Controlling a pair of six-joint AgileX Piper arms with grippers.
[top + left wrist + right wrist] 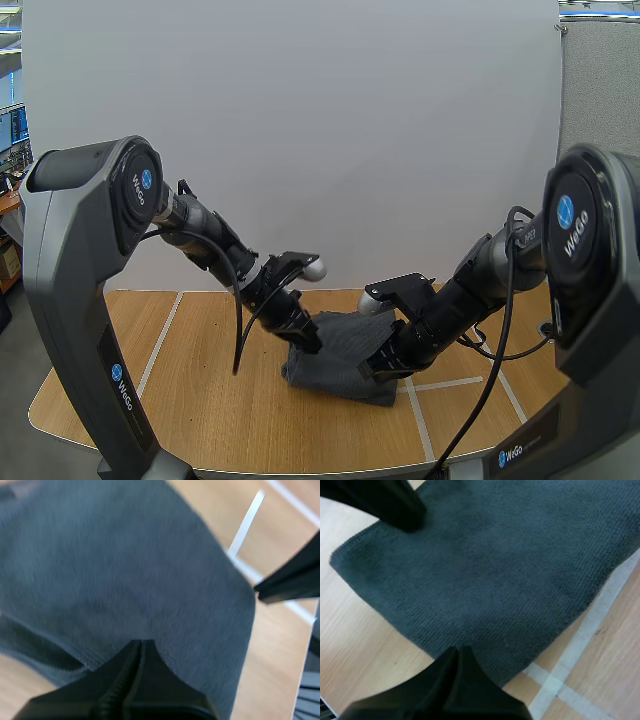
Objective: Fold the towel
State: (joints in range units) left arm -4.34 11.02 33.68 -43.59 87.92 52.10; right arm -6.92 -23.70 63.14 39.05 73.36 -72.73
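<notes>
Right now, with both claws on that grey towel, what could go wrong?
The left gripper and right gripper are open over the towel at its edge; the cloth could slip out mid-fold.
Both grippers sit close together over it, so they might bump.
A pull could drag the whole towel across the table instead of folding it.

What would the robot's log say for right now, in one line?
task: fold towel | left gripper: open over towel edge | right gripper: open over towel edge | towel: grey, on table

The towel (340,362) lies lower centre on the tabletop (200,400), left tool (310,343) at its left edge, right tool (375,368) at its right.
</notes>
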